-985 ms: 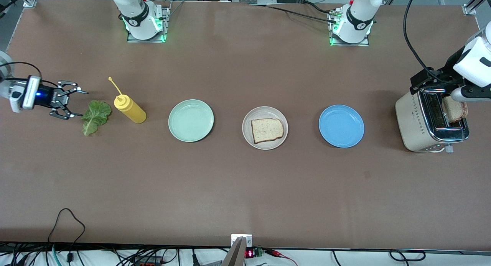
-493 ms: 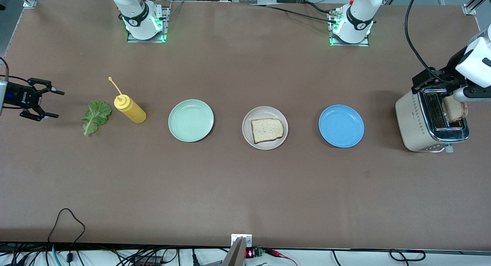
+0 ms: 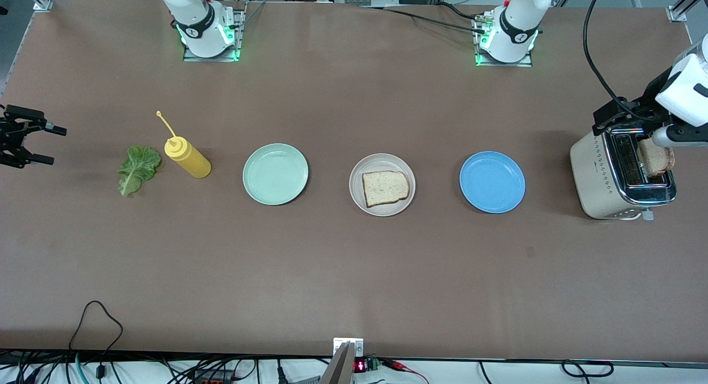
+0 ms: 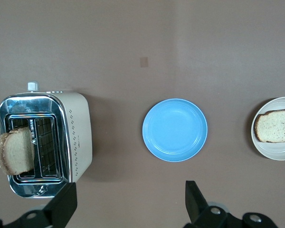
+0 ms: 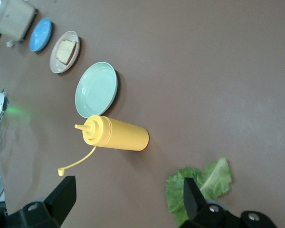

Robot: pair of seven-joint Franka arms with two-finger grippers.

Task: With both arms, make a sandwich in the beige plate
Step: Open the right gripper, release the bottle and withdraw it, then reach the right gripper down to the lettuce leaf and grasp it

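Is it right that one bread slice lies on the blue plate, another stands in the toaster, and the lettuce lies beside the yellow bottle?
Not quite. The bread slice lies on the beige plate, as the front view shows; the blue plate holds nothing. The rest stands: another slice stands in the toaster, and the lettuce lies beside the yellow bottle.

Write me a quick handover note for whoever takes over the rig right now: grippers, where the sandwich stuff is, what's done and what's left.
Right gripper: open, empty, at the right arm's end of the table past the lettuce.
Left gripper: open, empty, over the toaster.
Beige plate: mid-table, between the mint plate and blue plate, one bread slice lying on it.
Second slice: sticking up from a toaster slot.
Mustard bottle: upright beside the lettuce.
Done: bottom slice placed.
Left: lettuce onto it, then the toaster slice on top.
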